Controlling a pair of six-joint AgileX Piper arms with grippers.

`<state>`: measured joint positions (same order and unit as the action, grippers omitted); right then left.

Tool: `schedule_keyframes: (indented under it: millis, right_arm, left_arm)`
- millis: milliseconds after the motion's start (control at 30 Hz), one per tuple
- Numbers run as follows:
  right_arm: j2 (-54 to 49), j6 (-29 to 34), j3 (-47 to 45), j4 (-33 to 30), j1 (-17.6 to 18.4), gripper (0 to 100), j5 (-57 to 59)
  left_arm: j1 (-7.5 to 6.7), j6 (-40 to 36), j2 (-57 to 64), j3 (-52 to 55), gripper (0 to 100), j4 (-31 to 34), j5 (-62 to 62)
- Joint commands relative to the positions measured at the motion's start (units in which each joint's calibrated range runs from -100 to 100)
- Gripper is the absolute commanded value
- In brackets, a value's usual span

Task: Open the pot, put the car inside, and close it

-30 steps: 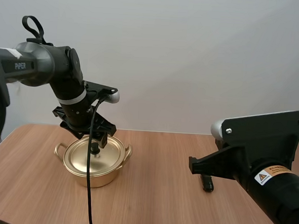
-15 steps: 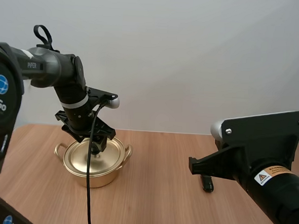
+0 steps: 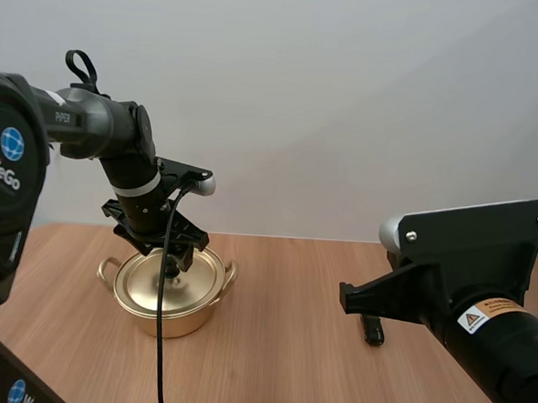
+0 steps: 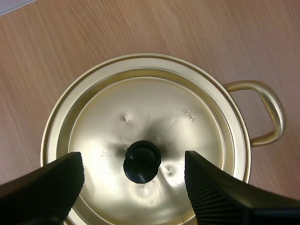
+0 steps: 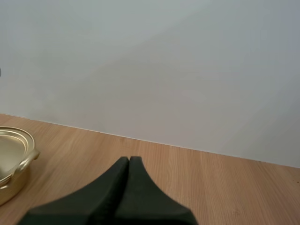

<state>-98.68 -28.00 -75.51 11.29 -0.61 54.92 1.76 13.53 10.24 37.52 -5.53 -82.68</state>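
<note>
Lowered a little, my left hand (image 4: 133,163) now straddles, open, the black knob (image 4: 142,161) of the golden metal lid (image 4: 150,117) seated on the round golden pot (image 3: 172,319) near the left edge of the wooden counter (image 3: 278,357), ready to pinch, while my right hand (image 5: 128,163) is closed, empty.

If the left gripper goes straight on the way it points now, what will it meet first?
Most likely the black knob on the lid: the left gripper points down at it, with its open fingers on either side. How far above it the gripper is, I cannot tell.
</note>
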Motion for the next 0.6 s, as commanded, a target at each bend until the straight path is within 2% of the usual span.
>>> schedule_keyframes:
  millis: [0, 567]
  right_arm:
    - [0.0, 0.0, 0.1, 0.0, -0.1, 0, 0.0]
    - [0.0, 0.0, 0.1, 0.0, -0.1, 0, 0.0]
  left_arm:
    - [0.0, 0.1, 0.0, 0.0, 100, -0.1, 0.0]
    - [0.0, 0.1, -3.0, 1.0, 100, -0.1, 0.0]
